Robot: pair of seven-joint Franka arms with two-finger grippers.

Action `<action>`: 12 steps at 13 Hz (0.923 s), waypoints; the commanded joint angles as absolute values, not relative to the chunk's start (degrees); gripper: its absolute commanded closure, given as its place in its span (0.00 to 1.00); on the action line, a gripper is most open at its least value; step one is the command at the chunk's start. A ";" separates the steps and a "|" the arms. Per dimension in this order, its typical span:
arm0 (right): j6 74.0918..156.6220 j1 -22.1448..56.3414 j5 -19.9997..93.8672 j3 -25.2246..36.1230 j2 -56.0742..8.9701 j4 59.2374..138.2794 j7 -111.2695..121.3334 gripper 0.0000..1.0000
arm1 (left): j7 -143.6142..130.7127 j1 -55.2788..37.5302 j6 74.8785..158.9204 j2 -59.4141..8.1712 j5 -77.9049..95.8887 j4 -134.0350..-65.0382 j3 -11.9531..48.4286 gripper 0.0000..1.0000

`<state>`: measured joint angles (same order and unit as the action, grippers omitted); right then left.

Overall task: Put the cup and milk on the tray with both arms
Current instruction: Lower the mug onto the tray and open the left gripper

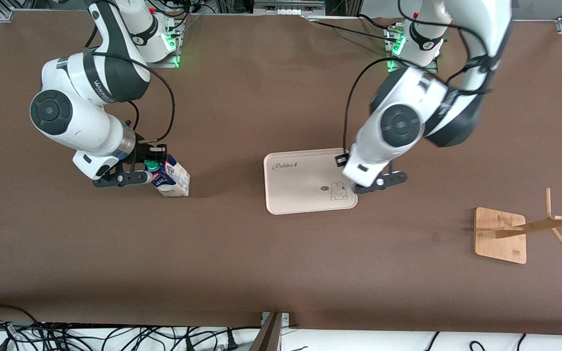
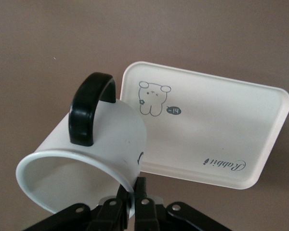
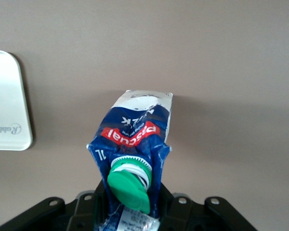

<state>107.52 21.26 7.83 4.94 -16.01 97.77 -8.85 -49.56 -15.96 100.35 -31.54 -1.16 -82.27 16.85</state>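
The white cup with its black handle hangs tilted on its side. My left gripper is shut on its rim wall, one finger inside and one outside. In the front view the left gripper is over the cream tray's edge toward the left arm's end, and the arm hides the cup. The tray shows its rabbit drawing beside the cup. My right gripper is shut on the top of the blue and white milk, which leans toward the right arm's end of the table. The green cap sits between the jaws of the right gripper.
A wooden stand with slanted pegs sits at the left arm's end, nearer to the front camera than the tray. Cables run along the table's front edge. Brown tabletop lies between the milk and the tray.
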 commanded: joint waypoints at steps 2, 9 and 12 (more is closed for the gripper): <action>106.61 22.76 9.40 5.27 -18.01 94.66 -12.47 0.64 | -52.21 -18.28 99.57 -38.57 -1.67 -78.13 16.52 1.00; 106.61 23.90 9.40 5.27 -18.28 94.66 -13.27 0.64 | -53.97 -18.10 109.16 -44.38 9.23 -79.01 16.26 1.00; 106.70 24.08 9.40 5.27 -18.46 94.66 -13.45 0.64 | -53.96 -17.75 108.46 -44.83 9.05 -79.10 15.91 1.00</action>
<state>107.52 23.58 8.44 4.94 -17.67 96.16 -12.64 -53.40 -17.86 109.33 -44.52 8.05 -80.52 16.24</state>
